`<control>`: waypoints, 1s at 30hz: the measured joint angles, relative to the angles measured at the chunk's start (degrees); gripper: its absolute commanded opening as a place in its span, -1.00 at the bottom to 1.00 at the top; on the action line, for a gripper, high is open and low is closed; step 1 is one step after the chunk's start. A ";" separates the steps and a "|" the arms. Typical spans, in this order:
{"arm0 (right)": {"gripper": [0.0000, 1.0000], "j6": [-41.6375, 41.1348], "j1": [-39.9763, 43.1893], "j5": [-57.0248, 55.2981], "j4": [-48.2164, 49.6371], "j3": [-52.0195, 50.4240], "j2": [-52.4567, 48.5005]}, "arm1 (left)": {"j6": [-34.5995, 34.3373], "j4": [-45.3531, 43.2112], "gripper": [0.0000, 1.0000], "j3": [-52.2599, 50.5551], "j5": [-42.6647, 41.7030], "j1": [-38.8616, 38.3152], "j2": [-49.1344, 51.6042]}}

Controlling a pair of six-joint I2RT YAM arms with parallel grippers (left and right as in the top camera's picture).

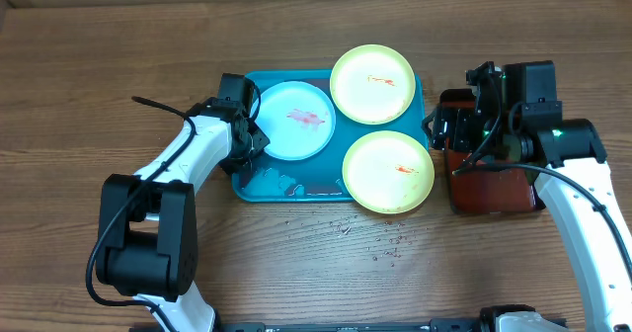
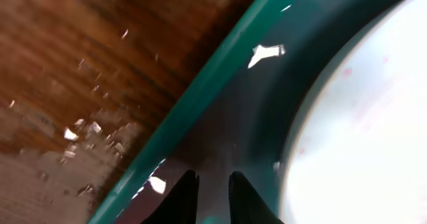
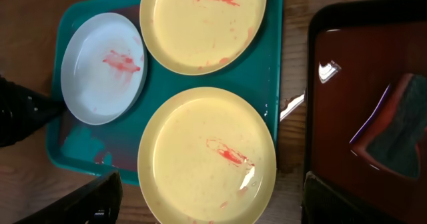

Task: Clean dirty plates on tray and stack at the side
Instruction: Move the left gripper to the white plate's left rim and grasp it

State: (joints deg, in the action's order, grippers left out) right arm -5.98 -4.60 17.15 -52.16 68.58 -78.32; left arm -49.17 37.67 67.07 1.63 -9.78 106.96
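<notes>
My left gripper, jaws nearly closed and empty, hovers inside the tray beside the blue plate. My right gripper, wide open, hangs beside two yellow plates there.

This looks like a robot test bench in a lab, not a kitchen. Two white-and-black jointed robot arms, one at 9 o'clock and one at 3 o'clock, flank a brown wood-grain surface. On it, staged like props, sit a teal rectangular plastic tray with red-smeared round plastic plates and a dark red tray; no sink or tap shows.
</notes>
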 measured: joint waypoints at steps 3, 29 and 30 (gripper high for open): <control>0.77 0.02 0.00 0.04 0.00 0.00 0.00 | 1.64 -1.86 -0.48 0.00 0.15 0.00 0.00; 0.86 -0.02 0.00 0.02 -0.50 0.00 0.00 | 24.72 4.09 -0.45 10.23 -2.95 0.00 4.70; 0.86 0.00 0.00 0.02 -0.61 0.00 0.00 | 24.83 4.02 -0.46 10.23 -3.13 0.00 5.90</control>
State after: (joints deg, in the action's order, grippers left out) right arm -5.98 -4.60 17.17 -52.77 68.58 -78.32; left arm -24.34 41.69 77.30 -1.50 -9.78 112.86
